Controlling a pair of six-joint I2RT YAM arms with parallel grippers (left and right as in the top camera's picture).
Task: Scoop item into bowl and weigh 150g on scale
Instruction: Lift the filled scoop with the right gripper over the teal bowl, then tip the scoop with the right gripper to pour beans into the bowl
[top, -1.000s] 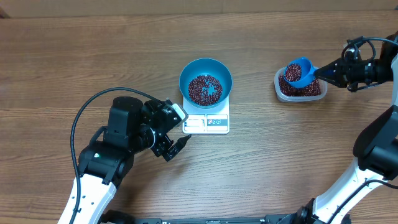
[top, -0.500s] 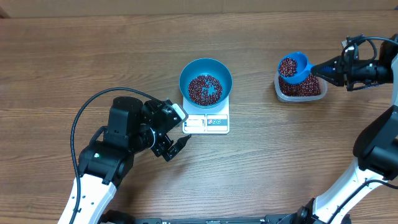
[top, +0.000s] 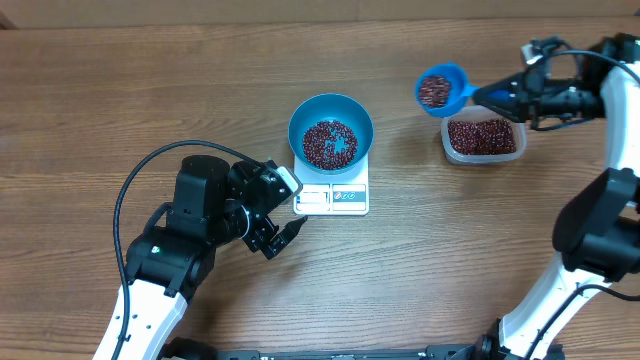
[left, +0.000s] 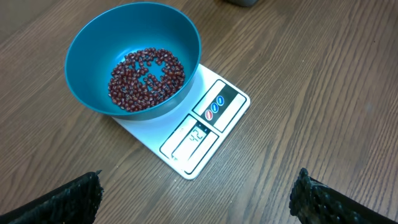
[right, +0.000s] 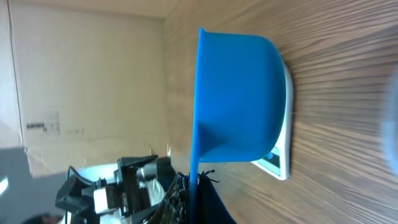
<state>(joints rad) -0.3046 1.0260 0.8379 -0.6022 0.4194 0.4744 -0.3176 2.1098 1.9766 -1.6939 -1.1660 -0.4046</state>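
While the right tool (top: 497, 97) is closed tightly on the handle of the small blue scoop (top: 462, 92), the scoop hangs above the table (top: 120, 80), just beside the far left corner of the clear tub (top: 446, 140). Its cup is loaded with beans (top: 434, 90). More beans lie in the tub, and a shallow layer covers the bottom of the blue bowl (top: 360, 115), which sits on the white scale (top: 333, 198) near the middle of the table.

The relation that matters for the coming move is this one: the bowl lies to the robot's left of the scoop and a little closer to the robot, with bare table between them. The long axis of the scoop runs almost straight left to right. The handle is on the right side, in the tool, and the cup points left, so it already faces the bowl. The cup looks about level, with its mouth upward.

The left tool (top: 288, 208) is much nearer to the bowl. It rests just beside the front left corner of the scale with its jaws wide apart, and it holds nothing. The carrying therefore seems to belong to the right arm, which probably has to travel left until the cup is over the bowl and then tip it. The digits on the display are too blurred to read.
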